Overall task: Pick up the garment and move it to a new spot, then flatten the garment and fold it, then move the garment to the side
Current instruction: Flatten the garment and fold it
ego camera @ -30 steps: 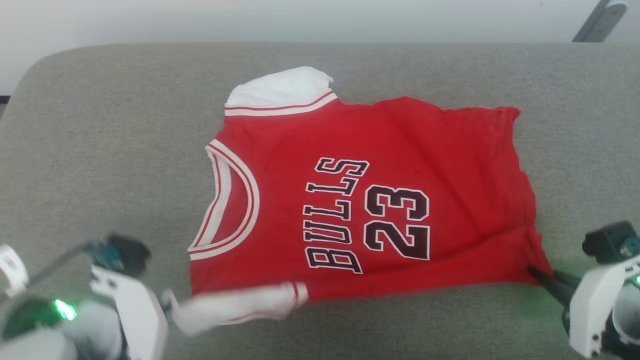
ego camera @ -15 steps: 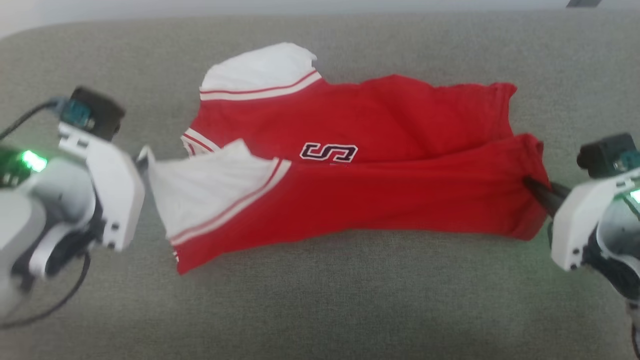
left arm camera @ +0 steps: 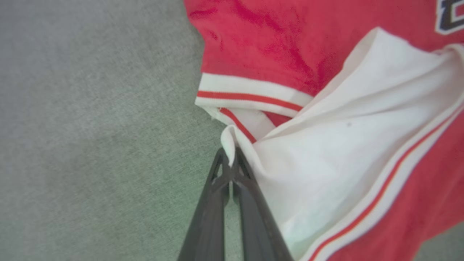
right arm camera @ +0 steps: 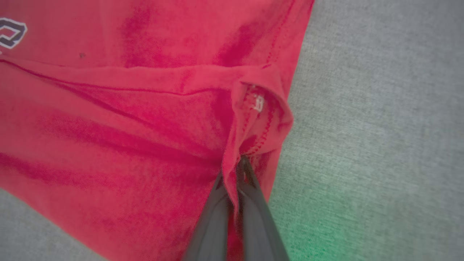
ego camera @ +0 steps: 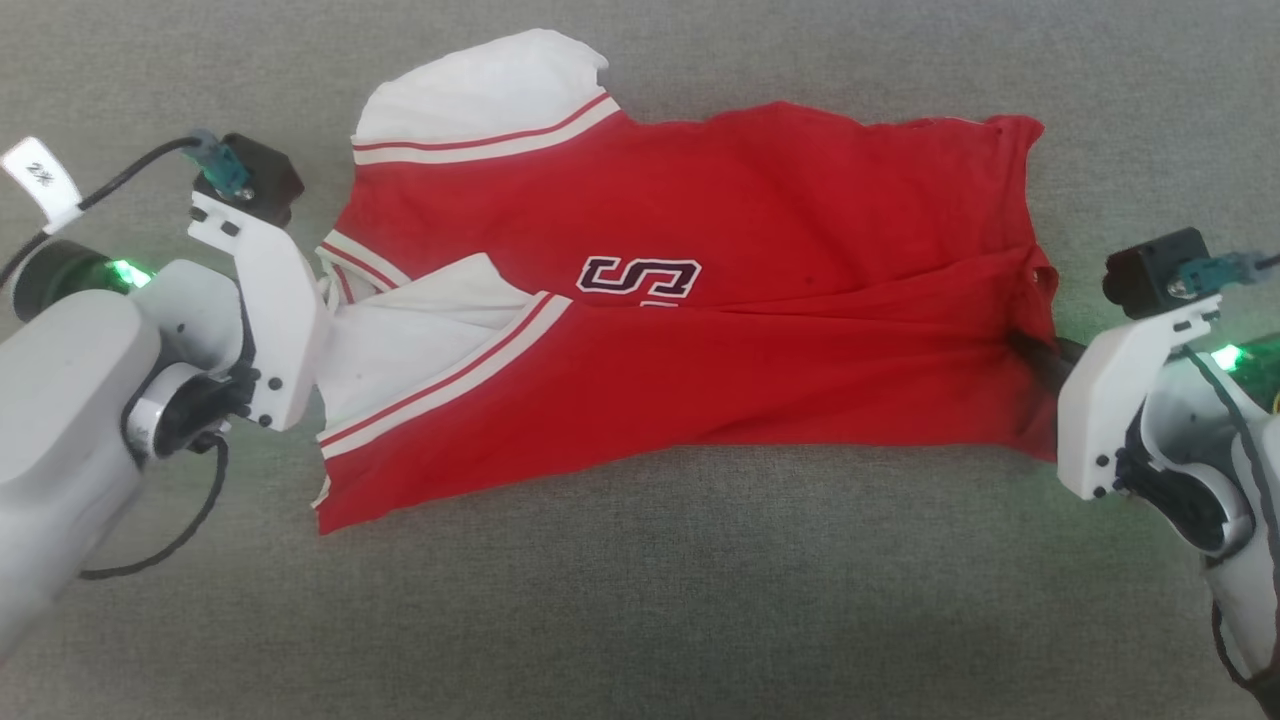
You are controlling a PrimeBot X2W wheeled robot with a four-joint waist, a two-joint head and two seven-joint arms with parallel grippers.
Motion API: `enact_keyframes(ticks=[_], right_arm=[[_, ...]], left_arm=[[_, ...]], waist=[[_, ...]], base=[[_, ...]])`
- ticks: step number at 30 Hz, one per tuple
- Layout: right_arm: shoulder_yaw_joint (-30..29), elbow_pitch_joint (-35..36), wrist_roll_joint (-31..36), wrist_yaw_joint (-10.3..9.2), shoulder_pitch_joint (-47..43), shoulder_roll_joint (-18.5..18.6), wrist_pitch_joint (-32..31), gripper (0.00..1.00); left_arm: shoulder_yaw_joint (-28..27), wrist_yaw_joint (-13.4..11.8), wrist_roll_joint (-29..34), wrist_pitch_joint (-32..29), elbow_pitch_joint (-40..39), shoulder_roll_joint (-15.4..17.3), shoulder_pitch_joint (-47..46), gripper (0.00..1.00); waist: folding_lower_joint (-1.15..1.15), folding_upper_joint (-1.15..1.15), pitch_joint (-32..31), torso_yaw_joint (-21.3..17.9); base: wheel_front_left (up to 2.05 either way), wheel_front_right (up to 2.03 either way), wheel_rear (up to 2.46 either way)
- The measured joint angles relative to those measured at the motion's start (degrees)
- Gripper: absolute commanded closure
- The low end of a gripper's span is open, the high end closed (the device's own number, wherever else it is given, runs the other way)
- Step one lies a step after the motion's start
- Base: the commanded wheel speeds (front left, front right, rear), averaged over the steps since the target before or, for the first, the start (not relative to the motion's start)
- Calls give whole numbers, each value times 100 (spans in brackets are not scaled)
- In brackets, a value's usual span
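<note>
I have the red jersey-style T-shirt with white short sleeves and striped trim (ego camera: 760, 390) spread across the middle of the grey woven fabric surface (ego camera: 640, 600). Its neck end points toward my left arm and its hem toward my right. The near half is doubled over the front, and the fold's edge crosses the chest just under a dark, white-outlined letter S (ego camera: 640, 277).

My left fingers (left arm camera: 226, 170) are pinched closed on the tip of the near white sleeve (ego camera: 400, 345). That sleeve lies over the striped neck trim (left arm camera: 250, 95), and in the left wrist view a small curl of white cloth pokes out past the tips.

My right fingers (right arm camera: 243, 172) are closed on a bunched corner of the red hem (right arm camera: 261, 119), with cloth wedged between them.

The far white sleeve (ego camera: 480, 95) lies flat at the shirt's far left corner. Long creases run along the folded layer between my two grips. I cannot tell whether the gripped corners are touching the surface.
</note>
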State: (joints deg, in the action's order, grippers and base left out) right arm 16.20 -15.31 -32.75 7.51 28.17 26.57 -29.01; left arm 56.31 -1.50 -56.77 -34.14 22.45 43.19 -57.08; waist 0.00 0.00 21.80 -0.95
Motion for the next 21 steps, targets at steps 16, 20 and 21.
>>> enact_keyframes(ticks=[16, 20, 21], right_arm=[[52, -321, 1, -2, 299, -38, 48, 0], [-203, -40, 51, -2, 57, 1, 325, 0], [-289, 52, 111, -2, -14, 11, 403, 0]], left_arm=[[-4, 193, -225, -113, 1120, -616, -338, 0], [12, 116, -227, -152, 921, -617, -336, 0], [4, 70, -233, -158, 847, -605, -324, 0]], waist=[[0, 0, -148, 3], [0, 0, -324, 86], [0, 0, -373, 107]], base=[[0, 0, 0], [0, 0, 0], [0, 0, 0]])
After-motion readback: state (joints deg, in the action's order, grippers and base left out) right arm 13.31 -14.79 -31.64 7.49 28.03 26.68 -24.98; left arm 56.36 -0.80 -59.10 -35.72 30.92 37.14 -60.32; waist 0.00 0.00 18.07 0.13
